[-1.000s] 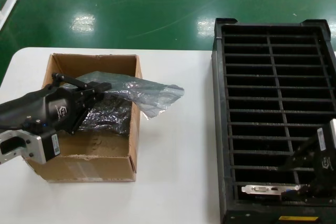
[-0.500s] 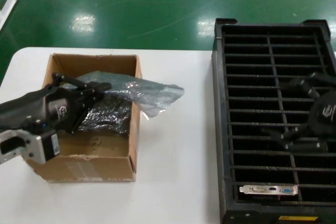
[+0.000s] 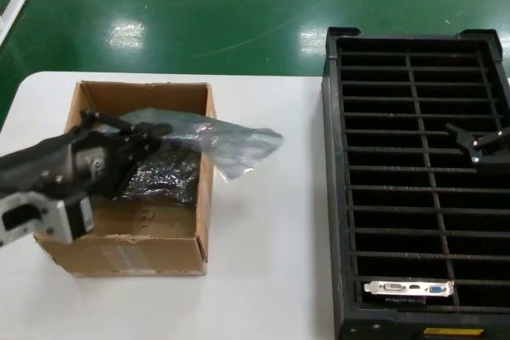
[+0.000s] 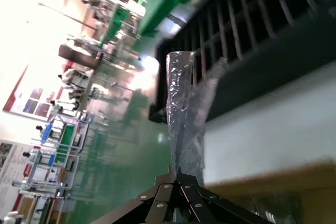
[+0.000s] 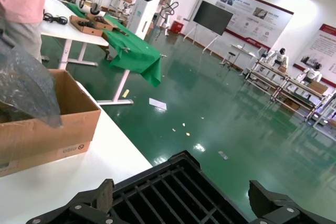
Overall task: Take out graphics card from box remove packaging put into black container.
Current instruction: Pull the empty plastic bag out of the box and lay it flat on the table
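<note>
Brown cardboard, one box [image 3: 135, 181], sits at the left of the head view on the white table [image 3: 271, 220], its top open. One black crate [image 3: 418, 181] fills the right side, ribbed into two columns of narrow slots, with a small yellow label [image 3: 453, 331] on its near rim at the lower right.

One card [image 3: 408, 288] is in view, standing on edge in the crate's second-nearest slot, left column, low in the frame. Its silver bracket faces up and its long axis runs left to right along the slot.

One grey bag [image 3: 227, 142] lies with one end in the box and the other hanging out over the box's right wall, its long axis running left to right toward the middle of the frame. Under it in the box lies a shiny dark bundle [image 3: 163, 177]; how many there are cannot be told.

The left gripper [image 3: 151, 133] reaches over the box from the left edge, fingers pinched tight on the bag's end; the left wrist view shows the bag [image 4: 181, 114] rising from between the closed tips.

The right gripper [image 3: 478, 142] shows only at the right edge, above the crate's middle slots, fingers spread wide and holding nothing; its two fingertips [image 5: 102, 195] stand well apart in the right wrist view.
</note>
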Robot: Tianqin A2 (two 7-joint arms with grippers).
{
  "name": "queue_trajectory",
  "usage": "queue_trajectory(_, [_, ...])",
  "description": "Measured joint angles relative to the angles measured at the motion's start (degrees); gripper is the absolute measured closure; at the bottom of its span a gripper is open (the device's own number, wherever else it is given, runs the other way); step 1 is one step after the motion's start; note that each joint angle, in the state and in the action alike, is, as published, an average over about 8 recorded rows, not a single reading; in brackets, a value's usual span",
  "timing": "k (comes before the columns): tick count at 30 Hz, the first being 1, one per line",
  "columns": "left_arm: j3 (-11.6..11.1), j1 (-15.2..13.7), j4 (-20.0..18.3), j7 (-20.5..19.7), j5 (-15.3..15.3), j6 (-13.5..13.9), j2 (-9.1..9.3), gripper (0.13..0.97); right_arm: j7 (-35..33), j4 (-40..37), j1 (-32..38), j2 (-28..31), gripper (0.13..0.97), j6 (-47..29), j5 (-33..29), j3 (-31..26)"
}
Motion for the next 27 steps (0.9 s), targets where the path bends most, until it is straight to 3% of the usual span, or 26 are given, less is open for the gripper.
queue_trajectory(4, [1.9,-2.3,-1.6,-8.1,-2.0,-0.3,-0.48,0.959,0.0,0.0,0.0,0.0,0.235,0.0,0.0,0.0])
queue_trajectory(8, [7.3,-7.3,-1.9,-18.6,-8.5,-1.7,-1.62,0.959,0.0,0.0,0.0,0.0,0.186,0.0,0.0,0.0])
queue_trajectory(13, [19.3,-17.3,2.3,-32.2,-19.4,-4.8,-1.68,0.959,0.0,0.0,0.0,0.0,0.153,0.0,0.0,0.0])
queue_trajectory(16, [27.9,-23.4,6.5,-40.8,-22.7,-6.8,-0.59,0.959,0.0,0.0,0.0,0.0,0.141,0.0,0.0,0.0])
queue_trajectory(19, [36.3,-28.6,10.8,-49.3,-22.4,-8.4,0.94,0.959,0.0,0.0,0.0,0.0,0.129,0.0,0.0,0.0])
queue_trajectory(23, [46.8,-34.5,15.9,-60.0,-19.2,-10.4,2.84,0.959,0.0,0.0,0.0,0.0,0.129,0.0,0.0,0.0])
queue_trajectory(27, [54.9,-39.5,19.8,-70.5,-14.6,-11.7,4.49,0.958,0.0,0.0,0.0,0.0,0.129,0.0,0.0,0.0])
